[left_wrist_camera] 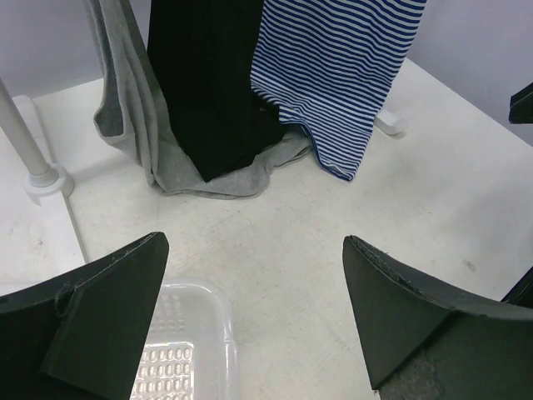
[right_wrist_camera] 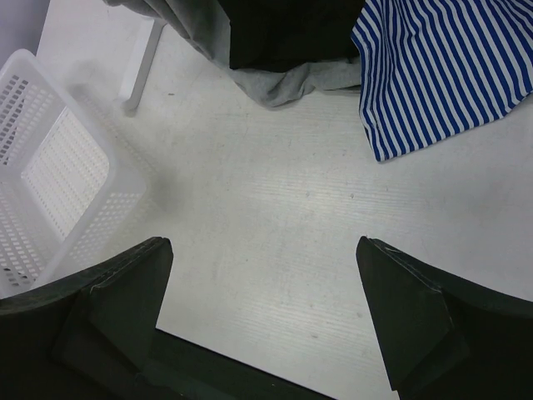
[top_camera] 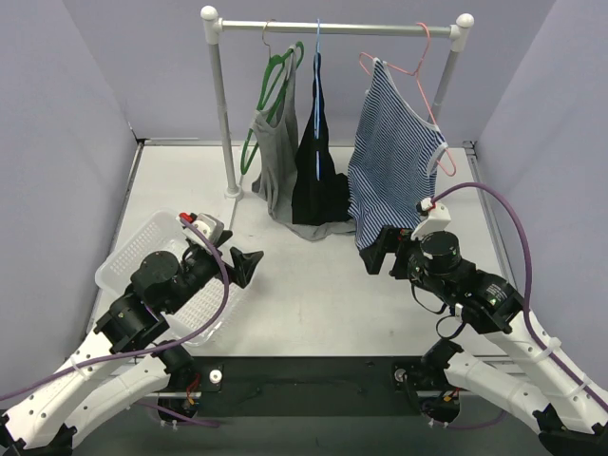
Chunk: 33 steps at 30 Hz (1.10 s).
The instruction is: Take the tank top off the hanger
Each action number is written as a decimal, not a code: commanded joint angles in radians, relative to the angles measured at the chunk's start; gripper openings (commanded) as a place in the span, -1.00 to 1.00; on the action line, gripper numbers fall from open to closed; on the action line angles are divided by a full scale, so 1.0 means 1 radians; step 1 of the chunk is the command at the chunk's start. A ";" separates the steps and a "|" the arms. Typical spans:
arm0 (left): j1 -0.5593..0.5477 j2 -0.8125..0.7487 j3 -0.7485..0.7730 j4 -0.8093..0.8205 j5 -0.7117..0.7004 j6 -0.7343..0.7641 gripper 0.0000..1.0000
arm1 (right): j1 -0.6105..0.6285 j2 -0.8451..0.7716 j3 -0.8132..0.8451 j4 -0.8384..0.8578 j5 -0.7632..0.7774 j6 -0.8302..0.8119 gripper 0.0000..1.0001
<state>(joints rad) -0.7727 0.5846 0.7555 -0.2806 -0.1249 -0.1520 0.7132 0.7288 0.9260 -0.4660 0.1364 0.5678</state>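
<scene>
A clothes rail (top_camera: pixel 332 27) stands across the far side of the white table (top_camera: pixel 304 304), and three garments hang from it side by side; the striped tank top (top_camera: pixel 394 161), blue and white, is the rightmost, still on its pink hanger (top_camera: pixel 423 59), which sits tilted on the bar, with one strap high near the hook; its lower hem reaches down close to the table, though whether it touches cannot be told; to its left hangs a black garment (top_camera: pixel 316 180) on a blue hanger (top_camera: pixel 317 57), and left of that a grey garment (top_camera: pixel 274 157) on a green hanger (top_camera: pixel 275 81), the grey fabric pooling on the table under the black hem; a white perforated basket (top_camera: pixel 128 256) rests at the near left, partly under the left arm; the left gripper (top_camera: pixel 243 269) is above the table just beside the basket's right rim, its jaws spread wide and holding nothing, aimed toward the hanging clothes; the right gripper (top_camera: pixel 380 252) sits just near of the striped tank top's hem, jaws likewise released and empty, not touching the cloth; from the right wrist the striped hem (right_wrist_camera: pixel 441 75) lies beyond the fingers, up and to the right.
</scene>
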 commanded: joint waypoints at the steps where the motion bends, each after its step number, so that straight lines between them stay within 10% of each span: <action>1: 0.003 -0.008 -0.016 0.060 -0.047 -0.001 0.93 | 0.000 0.000 0.048 0.003 0.014 0.006 1.00; 10: 0.001 -0.057 0.014 0.046 -0.200 0.038 0.79 | 0.002 -0.051 0.042 -0.008 -0.009 -0.026 1.00; 18: 0.032 0.193 0.387 -0.088 -0.519 0.181 0.77 | 0.003 -0.108 0.042 0.012 -0.308 -0.147 0.83; 33: 0.339 0.690 0.942 -0.131 0.192 0.069 0.24 | 0.008 -0.204 0.001 0.015 -0.368 -0.121 0.51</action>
<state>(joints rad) -0.4404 1.1931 1.6260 -0.4126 -0.1379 -0.0704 0.7151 0.5438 0.9394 -0.4820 -0.2111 0.4408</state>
